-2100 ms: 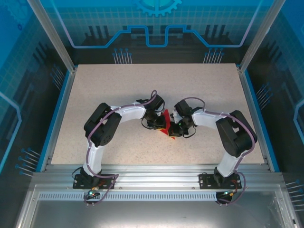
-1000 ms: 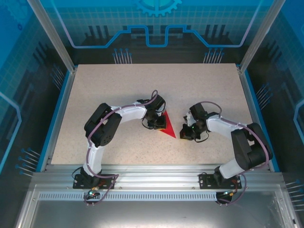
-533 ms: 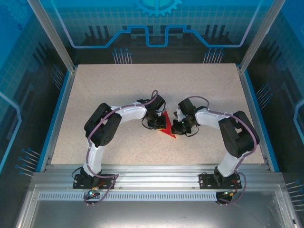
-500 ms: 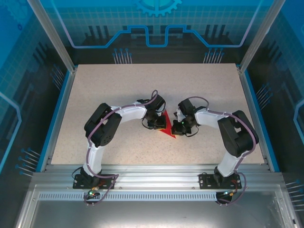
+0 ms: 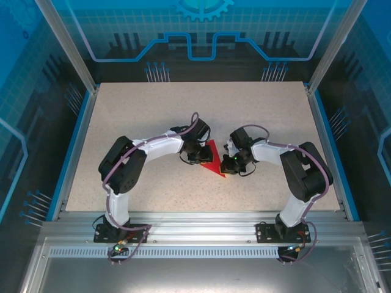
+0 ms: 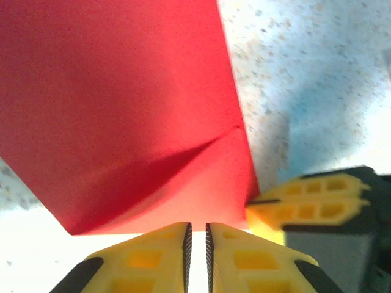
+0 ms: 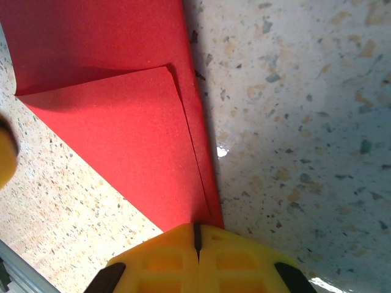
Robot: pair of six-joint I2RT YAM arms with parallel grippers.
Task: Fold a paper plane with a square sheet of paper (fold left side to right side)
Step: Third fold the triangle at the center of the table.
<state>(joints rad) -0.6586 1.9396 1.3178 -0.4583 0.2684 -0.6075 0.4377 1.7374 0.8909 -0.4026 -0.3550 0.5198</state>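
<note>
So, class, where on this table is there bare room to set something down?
Crowded: the middle, where the left gripper and right gripper meet at the red paper. Free: the far strip of table beyond them, and the side patches along the blue rails.

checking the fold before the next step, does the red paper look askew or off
Yes: in the right wrist view the top flap of the red paper stops short of the layer beneath, leaving a thin uncovered strip, so the fold looks slightly misaligned.
</note>
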